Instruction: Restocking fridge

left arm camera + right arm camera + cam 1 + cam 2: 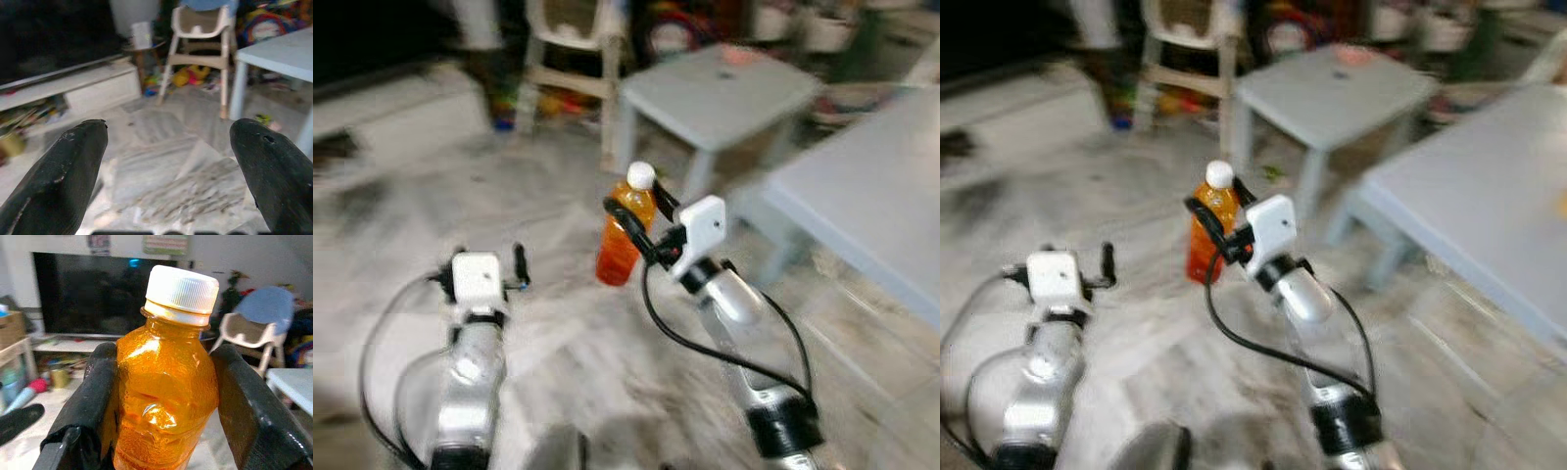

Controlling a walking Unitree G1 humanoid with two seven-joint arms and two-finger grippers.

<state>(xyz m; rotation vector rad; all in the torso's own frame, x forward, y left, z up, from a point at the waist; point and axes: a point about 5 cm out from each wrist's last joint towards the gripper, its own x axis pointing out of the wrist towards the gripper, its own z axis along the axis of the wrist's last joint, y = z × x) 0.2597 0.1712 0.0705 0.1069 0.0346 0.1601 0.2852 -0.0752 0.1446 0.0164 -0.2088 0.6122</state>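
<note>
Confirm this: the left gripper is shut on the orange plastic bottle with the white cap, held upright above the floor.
Wrong arm. The right gripper is shut on the orange plastic bottle with the white cap, held upright above the floor; the right wrist view shows its fingers pressed against both sides. The left gripper is open.

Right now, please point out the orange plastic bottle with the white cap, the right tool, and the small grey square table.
orange plastic bottle with white cap [164,396], right wrist view, body.
right tool [641,217], left eye view, between fingertips.
small grey square table [720,83], left eye view, top.
</note>
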